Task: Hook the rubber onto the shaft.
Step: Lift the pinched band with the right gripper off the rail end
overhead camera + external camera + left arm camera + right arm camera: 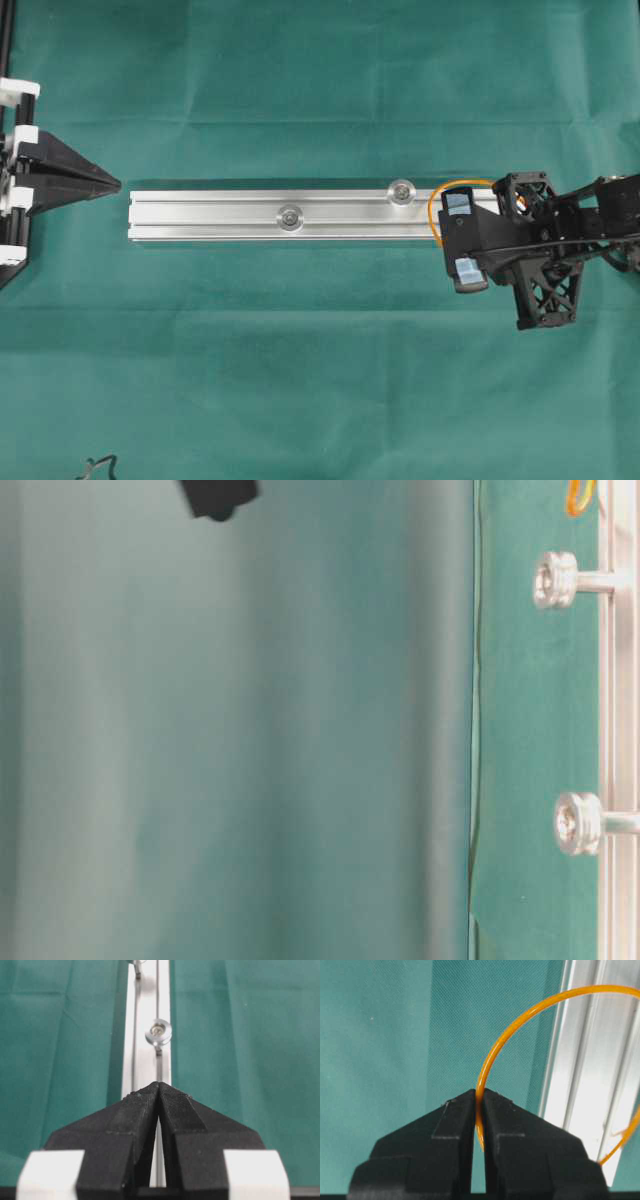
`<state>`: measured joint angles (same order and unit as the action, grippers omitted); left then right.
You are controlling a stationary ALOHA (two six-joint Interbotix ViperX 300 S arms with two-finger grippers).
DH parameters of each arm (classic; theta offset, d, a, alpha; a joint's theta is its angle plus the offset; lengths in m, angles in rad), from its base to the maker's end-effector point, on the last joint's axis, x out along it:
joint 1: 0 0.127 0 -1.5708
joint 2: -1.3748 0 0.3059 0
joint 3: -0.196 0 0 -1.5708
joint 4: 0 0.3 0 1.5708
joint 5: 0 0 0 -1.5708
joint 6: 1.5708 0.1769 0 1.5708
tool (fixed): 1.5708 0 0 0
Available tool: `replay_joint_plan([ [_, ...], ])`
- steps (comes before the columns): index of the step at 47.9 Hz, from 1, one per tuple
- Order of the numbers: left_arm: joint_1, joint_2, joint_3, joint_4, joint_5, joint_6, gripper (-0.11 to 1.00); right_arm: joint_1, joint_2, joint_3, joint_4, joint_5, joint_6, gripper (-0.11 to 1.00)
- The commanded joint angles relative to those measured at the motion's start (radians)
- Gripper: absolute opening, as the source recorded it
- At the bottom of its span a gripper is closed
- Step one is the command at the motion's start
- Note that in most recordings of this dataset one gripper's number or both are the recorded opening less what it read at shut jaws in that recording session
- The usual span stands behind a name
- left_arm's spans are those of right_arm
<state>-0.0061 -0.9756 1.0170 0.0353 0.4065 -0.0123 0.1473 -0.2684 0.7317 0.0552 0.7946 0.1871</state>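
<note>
Green cloth; no legible writing; right end effector pinches rubber.

Orange rubber loop over shaft rail

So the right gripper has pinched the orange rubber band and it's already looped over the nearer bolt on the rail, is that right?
Not quite. The right gripper has pinched the orange rubber band, but it isn't looped over any bolt. The overhead view shows the band arcing around the rail's right end, short of that bolt.
</note>
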Motion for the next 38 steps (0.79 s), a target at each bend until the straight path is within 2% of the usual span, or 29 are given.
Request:
replay_joint_plan([
  [1,-0.002,0.006,-0.034,0.000,-0.005,0.002,0.00,0.003,-0.034,-0.054,-0.015,0.049,0.003,0.07],
  [19,-0.002,0.008,-0.032,0.000,-0.005,0.002,0.00,0.003,-0.091,-0.183,-0.069,0.253,0.003,0.07],
  [38,-0.002,0.008,-0.034,0.000,-0.005,0.002,0.00,0.002,-0.101,-0.281,-0.071,0.368,0.002,0.07],
])
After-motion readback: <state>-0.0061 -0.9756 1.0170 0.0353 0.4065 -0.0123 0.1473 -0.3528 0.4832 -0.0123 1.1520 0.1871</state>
